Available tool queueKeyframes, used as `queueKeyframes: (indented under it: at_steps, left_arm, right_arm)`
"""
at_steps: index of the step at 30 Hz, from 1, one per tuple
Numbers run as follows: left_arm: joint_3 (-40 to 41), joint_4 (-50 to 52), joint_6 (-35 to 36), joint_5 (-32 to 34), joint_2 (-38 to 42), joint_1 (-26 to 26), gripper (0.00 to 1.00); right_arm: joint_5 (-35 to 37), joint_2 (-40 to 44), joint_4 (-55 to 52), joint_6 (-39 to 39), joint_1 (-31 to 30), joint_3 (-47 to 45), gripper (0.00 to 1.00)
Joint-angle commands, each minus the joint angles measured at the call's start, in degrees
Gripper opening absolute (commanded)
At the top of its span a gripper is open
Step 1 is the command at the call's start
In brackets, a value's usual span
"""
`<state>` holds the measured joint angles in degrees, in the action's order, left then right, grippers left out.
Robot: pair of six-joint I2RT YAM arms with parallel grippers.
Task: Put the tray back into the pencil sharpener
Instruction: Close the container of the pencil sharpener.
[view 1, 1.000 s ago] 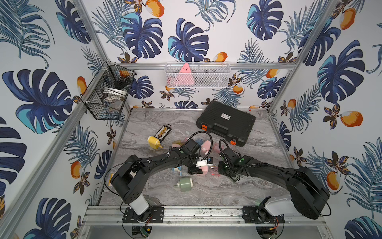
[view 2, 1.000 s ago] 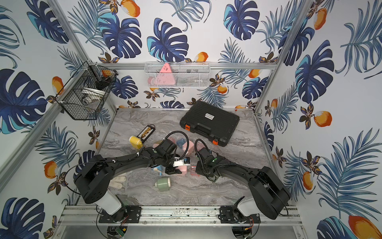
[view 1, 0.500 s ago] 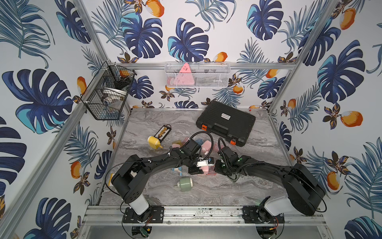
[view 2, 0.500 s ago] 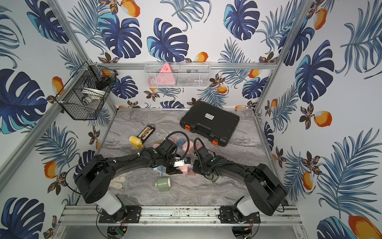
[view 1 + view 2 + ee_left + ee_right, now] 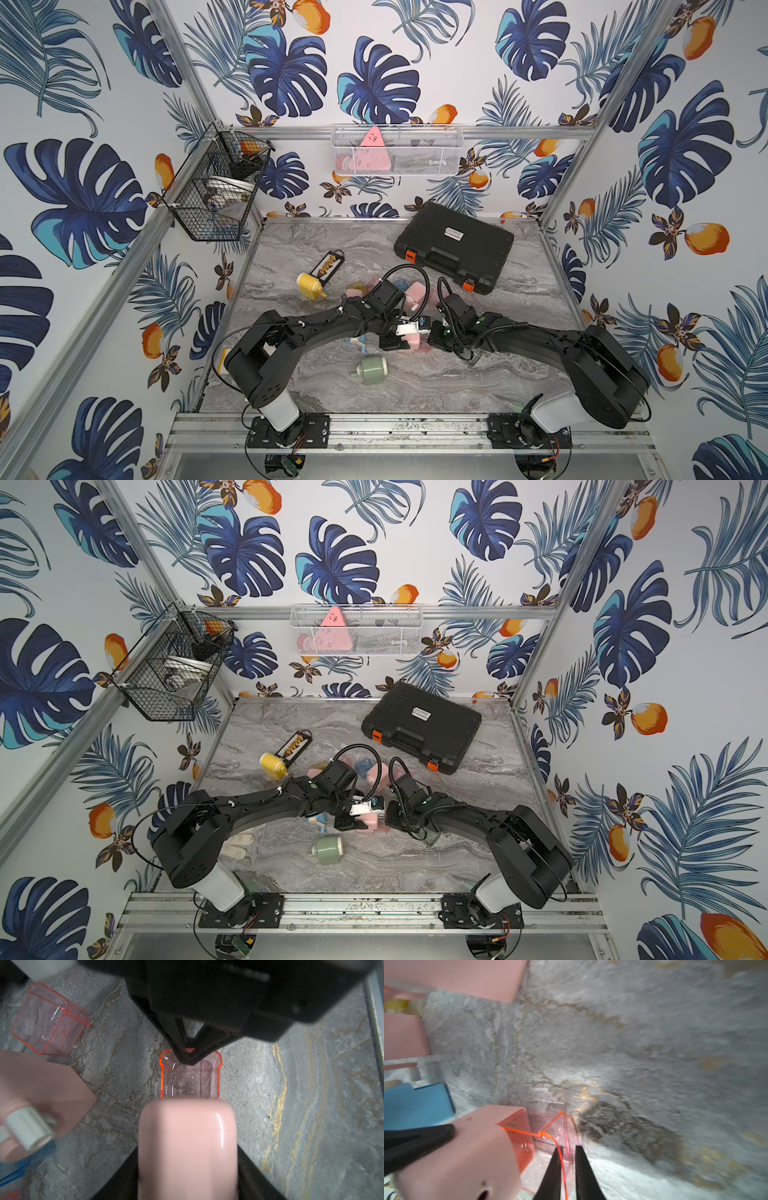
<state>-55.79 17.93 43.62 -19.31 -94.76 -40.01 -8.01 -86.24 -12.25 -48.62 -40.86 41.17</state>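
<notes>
A pink pencil sharpener (image 5: 187, 1147) lies low over the marble table, and my left gripper (image 5: 187, 1169) is shut on its two sides. The clear pink tray (image 5: 190, 1082) sticks part way out of the sharpener's open end, its inner part hidden inside. My right gripper (image 5: 568, 1148) is shut on the tray's thin outer end wall, seen edge-on between the black fingers. The tray (image 5: 550, 1126) meets the sharpener (image 5: 467, 1157) right beside them. In both top views the two grippers meet at mid-table, left gripper (image 5: 405, 338) facing right gripper (image 5: 432, 336).
A second clear pink tray (image 5: 49, 1022) and another pink sharpener (image 5: 37, 1095) lie close beside the left gripper, with a blue piece (image 5: 415, 1103) nearby. A green jar (image 5: 371, 371) lies in front, a yellow bottle (image 5: 309, 286) behind left, a black case (image 5: 455, 245) at the back.
My right gripper has moved left toward the sharpener and its jaws have narrowed onto the tray's end. The left arm has stayed still with the sharpener.
</notes>
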Motion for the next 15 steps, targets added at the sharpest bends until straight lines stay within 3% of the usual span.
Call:
queueKeyframes:
  at_steps: [1,15]
  left_arm:
    - [0.5,3.0,1.6,2.6,-0.5,-0.2,0.61]
    - [0.9,2.5,1.4,2.5,-0.4,-0.2,0.61]
  right_arm:
    - [0.5,-0.4,1.2,-1.0,0.1,0.1,0.13]
    - [-5.4,0.1,8.0,-3.2,0.2,-1.4,0.14]
